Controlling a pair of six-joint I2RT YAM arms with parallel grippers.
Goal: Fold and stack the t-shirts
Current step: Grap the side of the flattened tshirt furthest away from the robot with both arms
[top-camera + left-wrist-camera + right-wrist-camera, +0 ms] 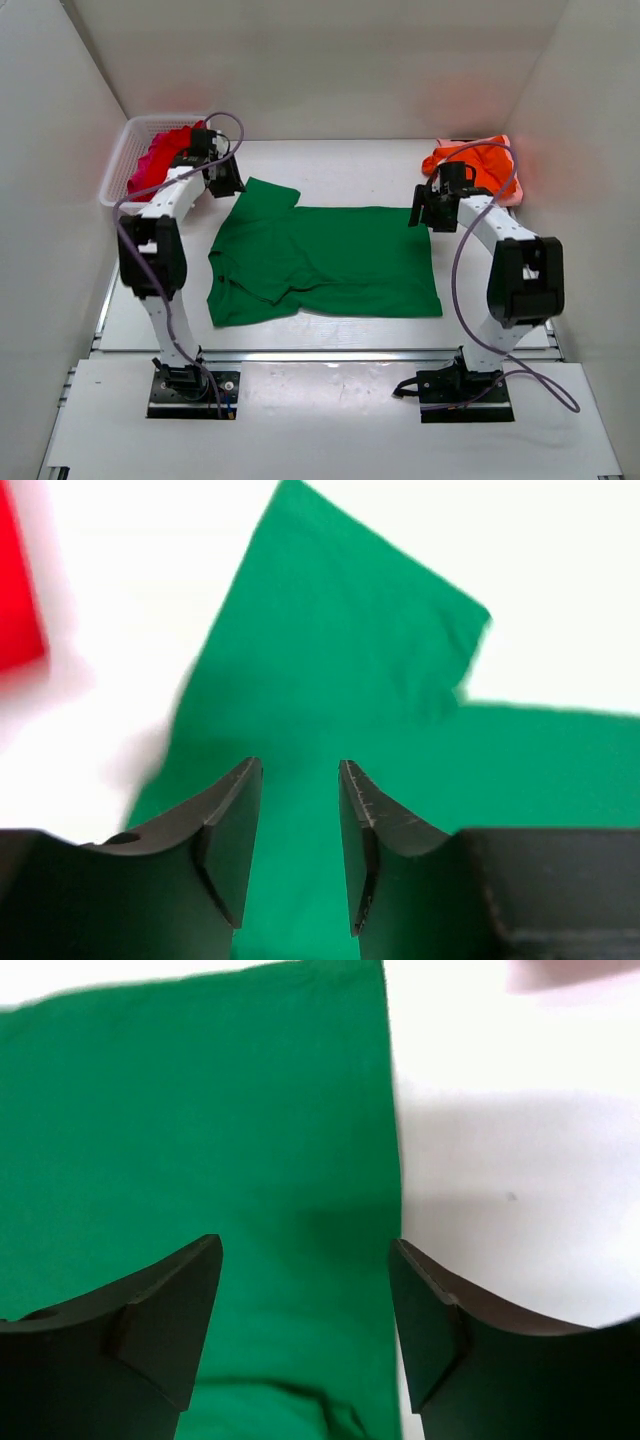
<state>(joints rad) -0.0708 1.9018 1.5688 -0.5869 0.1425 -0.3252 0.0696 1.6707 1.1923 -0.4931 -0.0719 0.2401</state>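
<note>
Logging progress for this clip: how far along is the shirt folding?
Done: green t-shirt spread flat, no fold yet. In hand: nothing; left gripper and right gripper hover open over its far edge. Left: folding it, plus the bunched orange shirt and red shirts in the basket.

The green t-shirt (330, 262) and the orange t-shirt (487, 165) are soft matt cloth, the table (340, 170) is smooth matt white, the basket (118, 165) is white plastic lattice, and the fingers (160, 1320) of the right gripper (305, 1245) look like smooth matt black plastic.
</note>
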